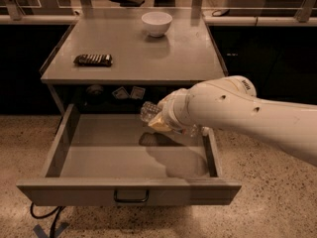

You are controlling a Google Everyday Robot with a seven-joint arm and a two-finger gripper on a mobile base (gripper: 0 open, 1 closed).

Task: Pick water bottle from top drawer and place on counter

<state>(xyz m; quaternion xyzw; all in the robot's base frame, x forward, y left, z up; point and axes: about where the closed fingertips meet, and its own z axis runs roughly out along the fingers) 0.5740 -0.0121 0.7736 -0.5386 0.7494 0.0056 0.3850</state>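
Note:
The water bottle (148,111), clear and ribbed, hangs tilted in the air above the back right part of the open top drawer (94,157), casting a shadow on the drawer floor. My gripper (161,122) is shut on the bottle's middle and is mostly hidden behind my white wrist and arm (233,108), which reaches in from the right. The bottle's cap and label are hidden. The counter (133,51) is the grey top just above and behind the drawer; the bottle sits just below its front edge.
A white bowl (156,23) stands at the counter's back. A dark flat snack packet (93,59) lies at its left. The drawer's front panel carries a dark bar handle (131,197). Cables (43,215) lie on the speckled floor at lower left.

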